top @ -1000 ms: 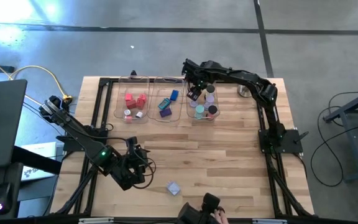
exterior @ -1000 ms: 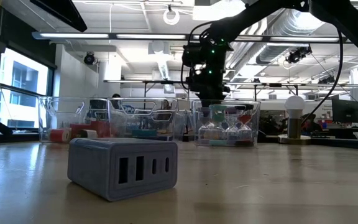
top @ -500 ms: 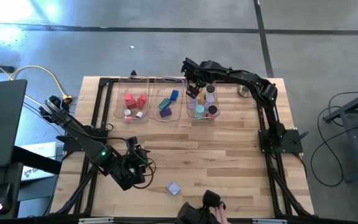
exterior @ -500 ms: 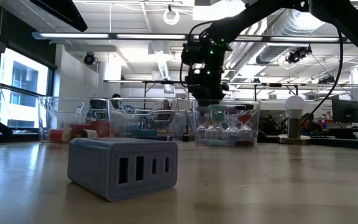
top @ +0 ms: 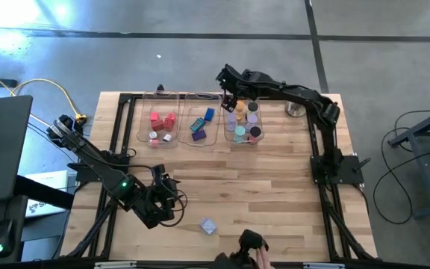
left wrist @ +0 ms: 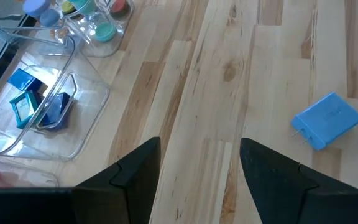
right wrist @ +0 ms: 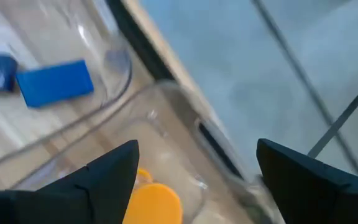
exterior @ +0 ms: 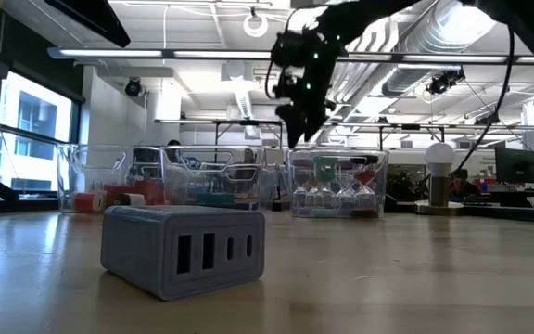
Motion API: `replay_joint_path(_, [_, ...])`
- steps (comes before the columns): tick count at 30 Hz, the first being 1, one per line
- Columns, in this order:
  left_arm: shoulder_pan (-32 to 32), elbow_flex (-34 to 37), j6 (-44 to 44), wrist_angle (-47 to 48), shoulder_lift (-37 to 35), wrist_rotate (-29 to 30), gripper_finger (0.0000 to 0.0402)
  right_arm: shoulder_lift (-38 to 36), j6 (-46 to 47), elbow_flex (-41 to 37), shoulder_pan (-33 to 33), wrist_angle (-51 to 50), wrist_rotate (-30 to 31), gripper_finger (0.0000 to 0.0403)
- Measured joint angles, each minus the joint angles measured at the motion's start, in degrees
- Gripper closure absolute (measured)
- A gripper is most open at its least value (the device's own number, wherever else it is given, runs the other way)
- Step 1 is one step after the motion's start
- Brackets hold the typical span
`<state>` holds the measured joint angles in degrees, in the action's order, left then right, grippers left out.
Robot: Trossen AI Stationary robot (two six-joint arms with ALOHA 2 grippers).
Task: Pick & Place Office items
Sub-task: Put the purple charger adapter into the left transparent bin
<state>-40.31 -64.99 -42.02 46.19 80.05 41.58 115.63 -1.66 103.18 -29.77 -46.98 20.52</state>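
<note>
Small coloured pieces lie sorted in three clear trays along the far side. Red and pink blocks fill the left tray, blue, teal and purple blocks the middle one, and hourglasses the right one. My right gripper hangs open over the far end of the hourglass tray, clear of its rim. Its wrist view shows an orange hourglass cap and a blue block beneath open fingers. My left gripper waits open, well above the near-left table.
A blue-grey block with slots lies flat near the table's near edge, to the right of the left gripper. A white ball on a metal base stands by the far right corner. A person's hand shows at the near edge.
My right gripper has risen out of the hourglass tray and drifted a little toward the far edge. The person's hand at the near edge has shifted slightly. The left arm and the pieces have kept still.
</note>
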Motion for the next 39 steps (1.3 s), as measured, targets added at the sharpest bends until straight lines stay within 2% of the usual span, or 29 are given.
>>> replay_joint_path(9, [0.02, 0.02, 0.0, -0.23, 0.0, 0.44, 0.019, -10.06, -1.19, 0.02, 6.97, 1.27, -0.74, 0.009])
replay_joint_path(12, [0.02, 0.02, -0.05, -0.34, 0.0, 0.38, 0.019, -13.14, 2.14, 0.02, 10.64, -1.67, -5.32, 0.009])
replay_joint_path(17, [-0.01, 0.02, -1.74, -0.43, 0.28, 0.08, 0.019, -15.66, 10.9, -0.06, 18.47, -10.1, -18.84, 0.009])
replay_joint_path(20, [-0.11, 0.04, -1.83, -0.46, 1.03, -0.17, 0.019, -15.54, 13.61, -1.79, 25.08, -13.09, -21.06, 0.009])
replay_joint_path(25, [-0.11, 0.04, -1.35, -0.34, 3.5, -0.87, 0.019, -15.5, 20.53, -8.27, 36.82, -9.61, -14.21, 0.009])
replay_joint_path(30, [-0.13, 0.04, 0.31, -0.41, 6.06, -1.02, 0.019, -15.48, 29.75, -15.98, 48.81, -0.85, -2.37, 0.009])
replay_joint_path(35, [-1.1, 0.04, 0.77, -0.93, 8.37, -1.02, 0.019, -15.48, 31.66, -24.75, 58.21, 14.66, 7.4, 0.009])
replay_joint_path(39, [-2.89, 0.04, 1.89, -4.06, 10.44, -0.98, 0.019, -15.48, 29.37, -31.56, 62.84, 29.86, 10.35, 0.009])
